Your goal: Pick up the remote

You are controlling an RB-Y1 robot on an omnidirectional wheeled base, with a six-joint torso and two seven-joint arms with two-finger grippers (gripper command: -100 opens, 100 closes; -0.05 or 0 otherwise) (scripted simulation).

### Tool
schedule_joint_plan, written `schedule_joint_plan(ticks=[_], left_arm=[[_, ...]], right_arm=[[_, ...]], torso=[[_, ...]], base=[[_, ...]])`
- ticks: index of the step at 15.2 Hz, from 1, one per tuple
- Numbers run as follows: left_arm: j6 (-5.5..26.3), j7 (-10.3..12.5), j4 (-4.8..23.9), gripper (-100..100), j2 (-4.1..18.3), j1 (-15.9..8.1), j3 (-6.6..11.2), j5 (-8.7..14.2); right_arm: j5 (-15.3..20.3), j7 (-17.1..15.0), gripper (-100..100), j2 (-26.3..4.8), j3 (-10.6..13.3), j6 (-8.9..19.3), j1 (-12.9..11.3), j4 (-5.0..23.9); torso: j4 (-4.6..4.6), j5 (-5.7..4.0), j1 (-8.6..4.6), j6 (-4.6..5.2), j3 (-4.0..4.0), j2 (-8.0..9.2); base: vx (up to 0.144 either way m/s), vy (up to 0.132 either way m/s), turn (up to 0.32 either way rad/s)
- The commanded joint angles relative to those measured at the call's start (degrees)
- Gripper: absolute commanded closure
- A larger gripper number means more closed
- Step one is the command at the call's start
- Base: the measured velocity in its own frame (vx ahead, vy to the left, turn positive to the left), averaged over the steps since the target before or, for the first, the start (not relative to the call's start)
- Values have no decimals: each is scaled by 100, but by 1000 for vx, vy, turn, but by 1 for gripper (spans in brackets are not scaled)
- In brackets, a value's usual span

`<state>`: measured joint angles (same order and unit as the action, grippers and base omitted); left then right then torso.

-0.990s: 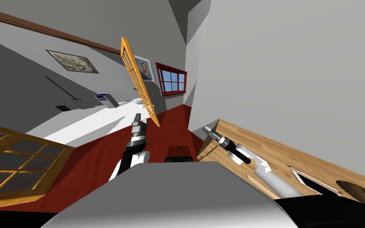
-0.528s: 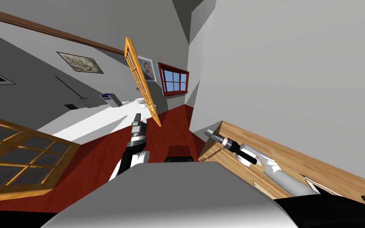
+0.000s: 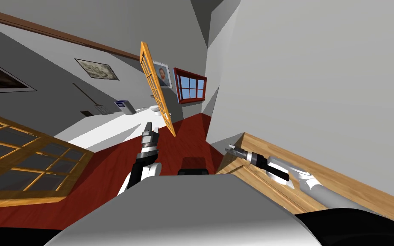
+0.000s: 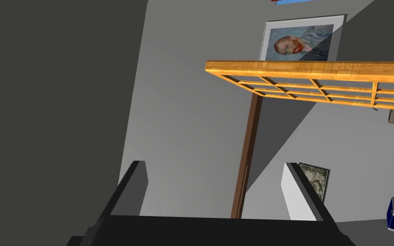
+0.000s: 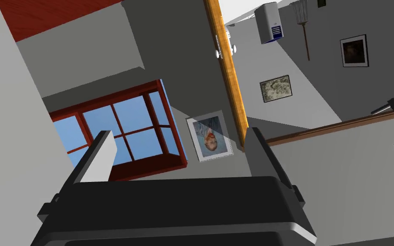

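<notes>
**Remote: place not told; right arm nearer the wooden top**

- Item, remote: I cannot tell where it is lying, so neither its long axis nor its bearing from the fingers can be entered. As a judgement, the likeliest carrier is the wooden top point(image 3: 354, 191) running along the wall on my right.
- Item, right gripper point(image 3: 230, 149): it is hovering over the end corner of the wooden top, with the forearm lying along that top. The fingers are standing apart, released and grasping nothing. They are pointing off the corner, away from the length of the top.
- Item, left gripper point(image 3: 148, 126): it is hanging above the red floor point(image 3: 192, 136), well apart from the wooden top. Its fingers are also spread and empty.
- Relation governing the coming move, as a judgement: the right arm is the nearer one. If the remote is resting on that top, it is lying back along the arm and behind the fingertips, so the hand is needing to turn round before any reach.
</notes>
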<state>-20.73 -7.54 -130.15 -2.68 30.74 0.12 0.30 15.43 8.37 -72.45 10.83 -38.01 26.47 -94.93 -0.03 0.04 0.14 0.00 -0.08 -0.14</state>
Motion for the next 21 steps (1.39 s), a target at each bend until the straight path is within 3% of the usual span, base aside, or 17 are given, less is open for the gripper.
schedule_joint_plan(ticks=[1, 2, 4, 5, 13, 16, 18, 21], left_arm=[[0, 0, 0, 0, 0, 0, 0, 0], [0, 0, 0, 0, 0, 0, 0, 0], [0, 0, 0, 0, 0, 0, 0, 0], [0, 0, 0, 0, 0, 0, 0, 0], [0, 0, 0, 0, 0, 0, 0, 0], [0, 0, 0, 0, 0, 0, 0, 0], [0, 0, 0, 0, 0, 0, 0, 0], [0, 0, 0, 0, 0, 0, 0, 0]], right_arm=[[24, -15, -100, -226, 18, -2, 37, 46], [120, -13, -100, -388, 104, -31, 140, 226], [120, -13, -100, -570, 104, -31, 140, 226], [215, -10, -100, -717, 190, -58, 249, 403], [403, -2, -100, -1543, 355, -105, 479, 742], [585, 9, -100, -2011, 518, -147, 724, 1055], [585, 9, -100, -2122, 518, -147, 724, 1055], [760, 23, -100, -2592, 685, -185, 980, 1339]], torso=[[0, 0, 0, 0, 0, 0], [0, 0, 0, 1, 1, 2], [0, 0, 1, 1, 1, 2], [1, 0, 0, 1, 2, 4], [1, -1, -4, 1, 3, 5], [2, 0, -1, 0, 4, 6], [1, 0, -3, 0, 2, 4], [2, -1, -5, 1, 5, 10]], base=[[34, 18, 31], [38, 26, 69], [36, 19, 56], [34, 16, 95], [33, 11, 57], [33, 11, 78], [29, 3, 40], [19, 4, 53]])
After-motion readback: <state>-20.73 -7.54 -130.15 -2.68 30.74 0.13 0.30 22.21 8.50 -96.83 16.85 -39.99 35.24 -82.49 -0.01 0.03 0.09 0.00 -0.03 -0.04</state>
